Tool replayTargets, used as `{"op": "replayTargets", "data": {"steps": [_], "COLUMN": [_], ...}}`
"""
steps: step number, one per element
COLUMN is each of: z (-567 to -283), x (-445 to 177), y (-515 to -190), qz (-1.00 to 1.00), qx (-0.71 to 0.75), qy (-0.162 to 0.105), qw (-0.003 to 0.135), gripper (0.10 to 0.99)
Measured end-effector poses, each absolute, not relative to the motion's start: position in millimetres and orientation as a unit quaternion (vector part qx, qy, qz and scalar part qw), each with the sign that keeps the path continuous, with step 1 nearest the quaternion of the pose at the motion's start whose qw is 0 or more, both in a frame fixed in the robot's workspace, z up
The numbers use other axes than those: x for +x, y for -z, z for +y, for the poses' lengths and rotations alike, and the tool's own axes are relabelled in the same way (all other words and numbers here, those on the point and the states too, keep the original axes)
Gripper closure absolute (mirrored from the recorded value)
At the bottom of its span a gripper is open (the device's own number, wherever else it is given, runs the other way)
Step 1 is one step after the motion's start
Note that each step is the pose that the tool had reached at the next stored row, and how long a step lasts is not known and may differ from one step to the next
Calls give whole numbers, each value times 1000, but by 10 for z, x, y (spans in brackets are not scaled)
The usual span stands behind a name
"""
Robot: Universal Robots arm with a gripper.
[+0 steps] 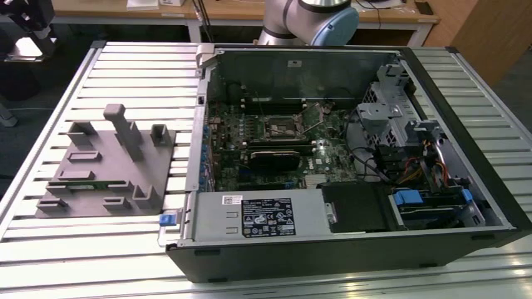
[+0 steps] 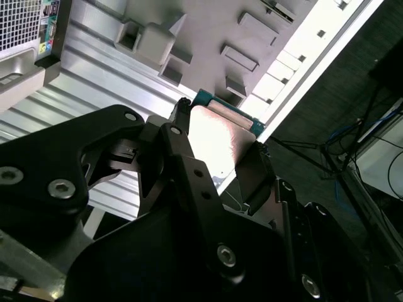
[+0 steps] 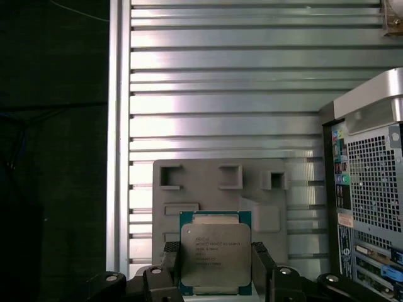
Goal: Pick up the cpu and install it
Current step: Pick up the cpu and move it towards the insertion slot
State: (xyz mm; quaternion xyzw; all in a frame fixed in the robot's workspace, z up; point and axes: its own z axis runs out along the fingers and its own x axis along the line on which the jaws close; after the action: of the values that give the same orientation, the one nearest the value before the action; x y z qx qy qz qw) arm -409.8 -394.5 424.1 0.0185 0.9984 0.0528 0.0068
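The cpu, a flat square chip with a silvery top and a green rim, sits between my gripper's two black fingers, which are shut on its opposite edges. In the second wrist view the cpu catches bright light between the same fingers of the gripper. It hangs well above the grey parts fixture on the slatted table. The open computer case lies on its side, and its motherboard socket is visible near the middle.
The grey fixture with upright posts stands at the exterior view's left of the case. The arm's base rises behind the case. The case's perforated rear panel is beside the fixture. A power supply and drive cage fill the case's near side.
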Motion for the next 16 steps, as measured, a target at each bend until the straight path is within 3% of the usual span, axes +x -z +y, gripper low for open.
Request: {"op": "replayTargets", "data": {"steps": [16], "z": [-3944], "x": [-3862], "y": [-4241], "qz": [998], "qx": [18], "qy": [-54], "qw": [7], "gripper": [545]}}
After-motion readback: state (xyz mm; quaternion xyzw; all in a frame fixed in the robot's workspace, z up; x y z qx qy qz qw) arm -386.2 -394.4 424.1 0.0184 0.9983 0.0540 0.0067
